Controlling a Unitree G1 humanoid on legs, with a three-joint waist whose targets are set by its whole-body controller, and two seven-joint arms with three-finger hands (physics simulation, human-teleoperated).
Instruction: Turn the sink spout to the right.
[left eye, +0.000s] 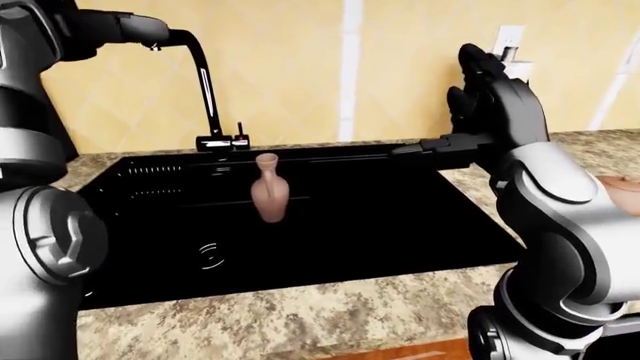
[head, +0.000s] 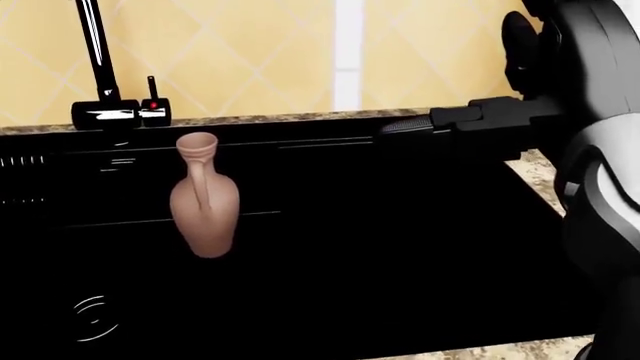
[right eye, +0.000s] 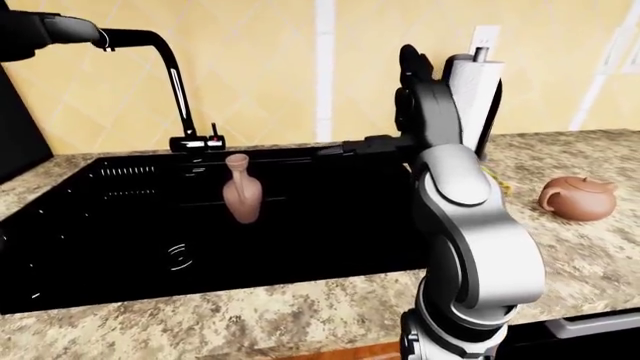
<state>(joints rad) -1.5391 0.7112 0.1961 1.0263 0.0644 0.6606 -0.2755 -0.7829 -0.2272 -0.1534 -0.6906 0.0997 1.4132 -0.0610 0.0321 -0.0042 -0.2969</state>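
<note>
At the far left of the left-eye view my left hand (left eye: 115, 28) sits up at the outlet end of the sink spout (left eye: 205, 82), a black gooseneck rising from its base (left eye: 222, 142) on the far rim of the sink (left eye: 330, 225); the arm covers the fingers, so I cannot tell whether they are closed on the tip or only resting against it. The spout's arm reaches toward the view's left, so the swing to the right looks not yet made. I judge it a rigid metal tube that pivots at the base with some friction, smooth and easy to slide off, so I would push sideways near the outlet end, where leverage is best, rather than pinch it hard. A small lever (left eye: 240, 133) stands just beside the base; I want to stay clear of it. In the basin a clay vase (left eye: 268, 196) lies below the spout. Further right my right hand (right eye: 415, 90) is raised with fingers spread, holding nothing, near a paper towel roll (right eye: 478, 82). A teapot (right eye: 578, 198) rests on the counter (right eye: 300, 315) at far right.
</note>
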